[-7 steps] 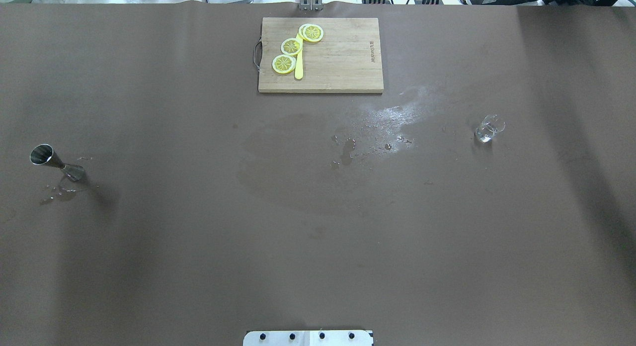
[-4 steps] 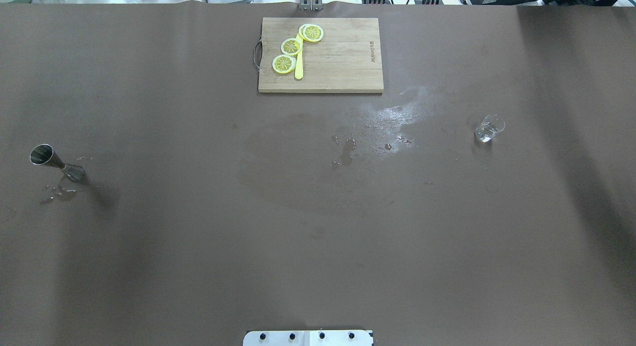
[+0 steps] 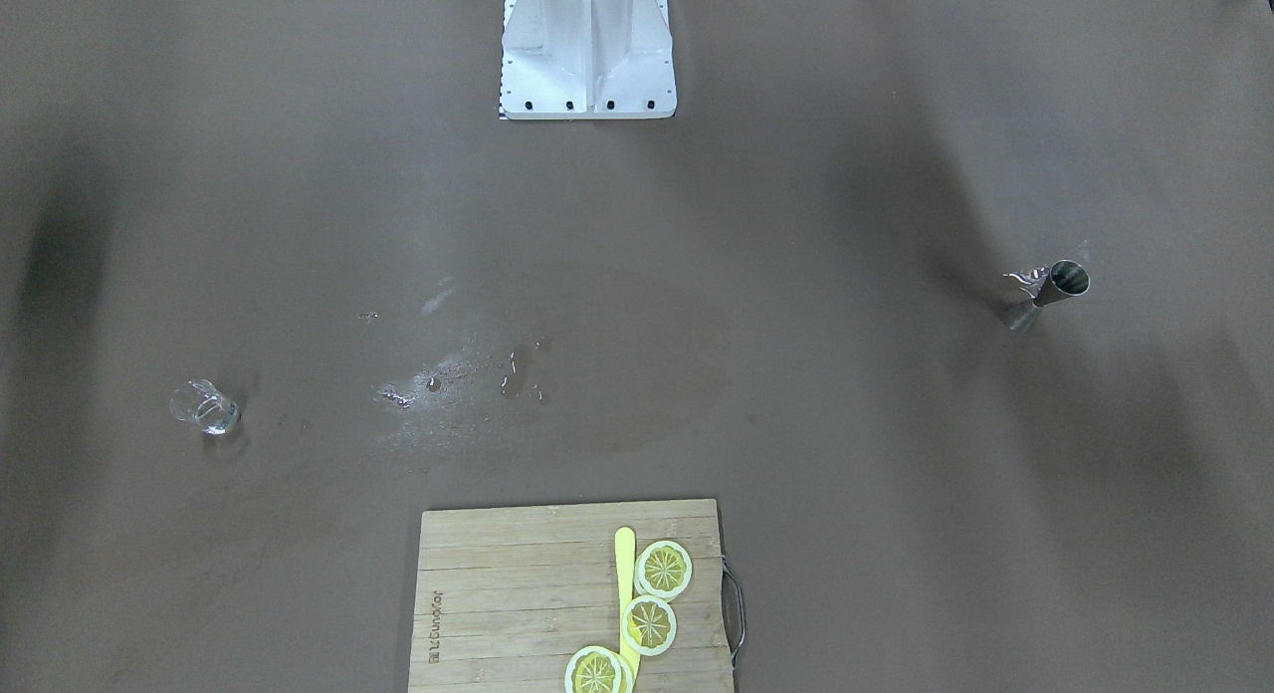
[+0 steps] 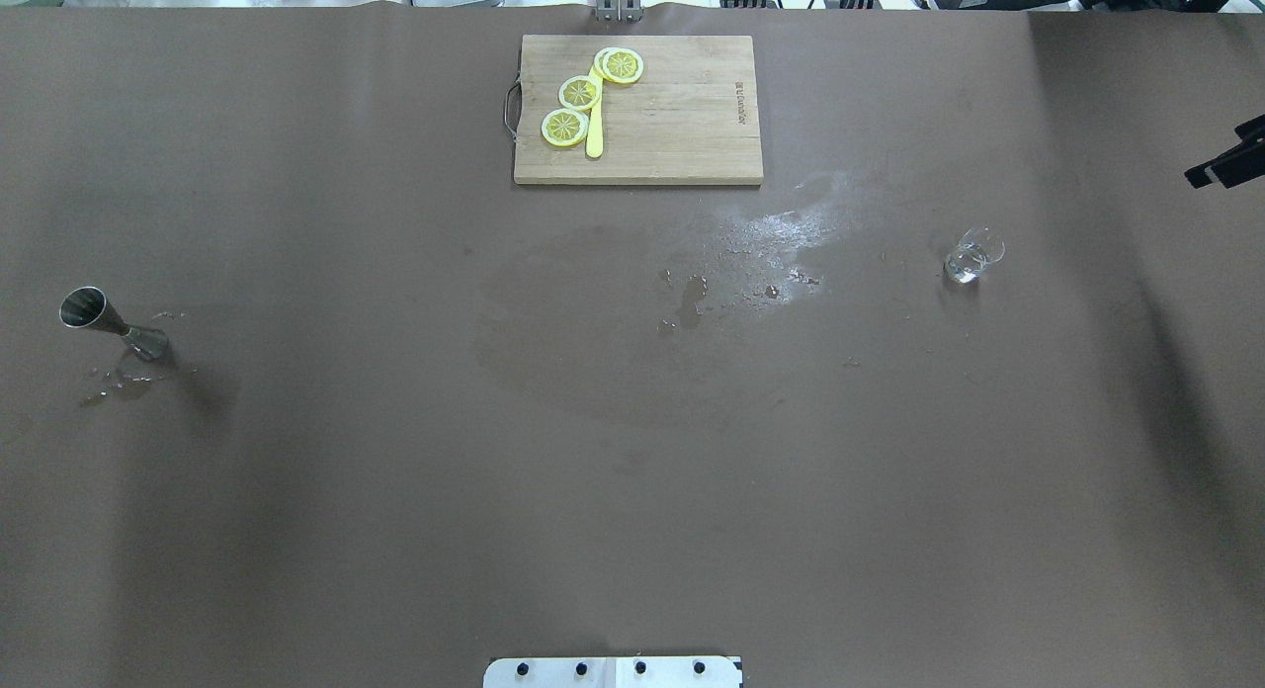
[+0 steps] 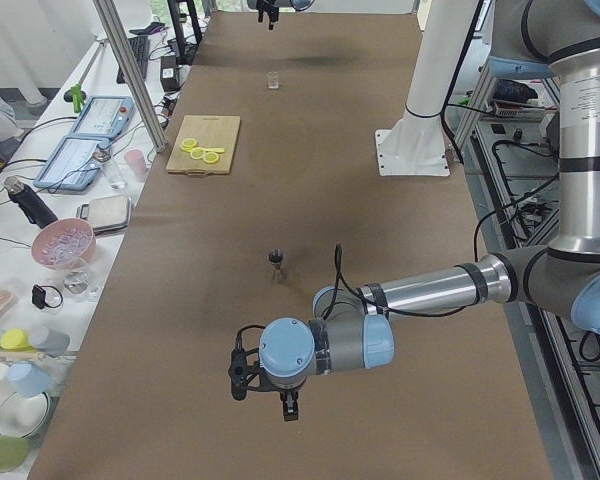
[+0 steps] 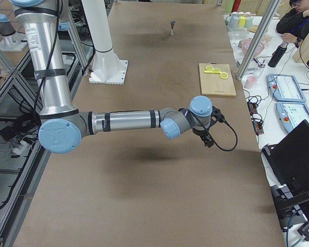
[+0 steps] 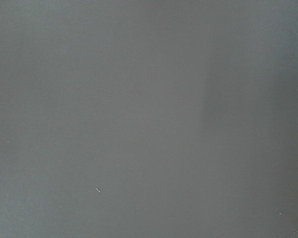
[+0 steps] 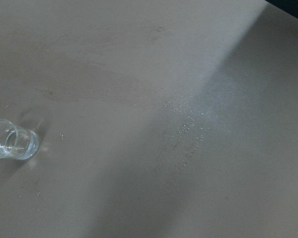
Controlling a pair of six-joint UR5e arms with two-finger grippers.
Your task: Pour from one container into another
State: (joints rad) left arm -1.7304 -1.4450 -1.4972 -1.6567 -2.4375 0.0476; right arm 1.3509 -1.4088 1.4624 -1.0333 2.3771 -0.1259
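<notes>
A small clear glass beaker (image 4: 973,254) stands at the robot's far right, well apart from the shiny steel hourglass jigger (image 4: 111,324). It is judged light, slippery and fragile, best held around its wall. For the left gripper (image 5: 265,395) and right gripper (image 6: 208,138), openness cannot be told.

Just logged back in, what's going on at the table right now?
Nothing is being handled yet. The glass beaker stands alone on the robot's right side of the table. The steel jigger stands far off on its left. Wet patches lie between them. The right gripper only edges into the overhead view, apart from the beaker. The left gripper hangs over bare table, short of the jigger. Neither holds anything, so pouring has not begun.
</notes>
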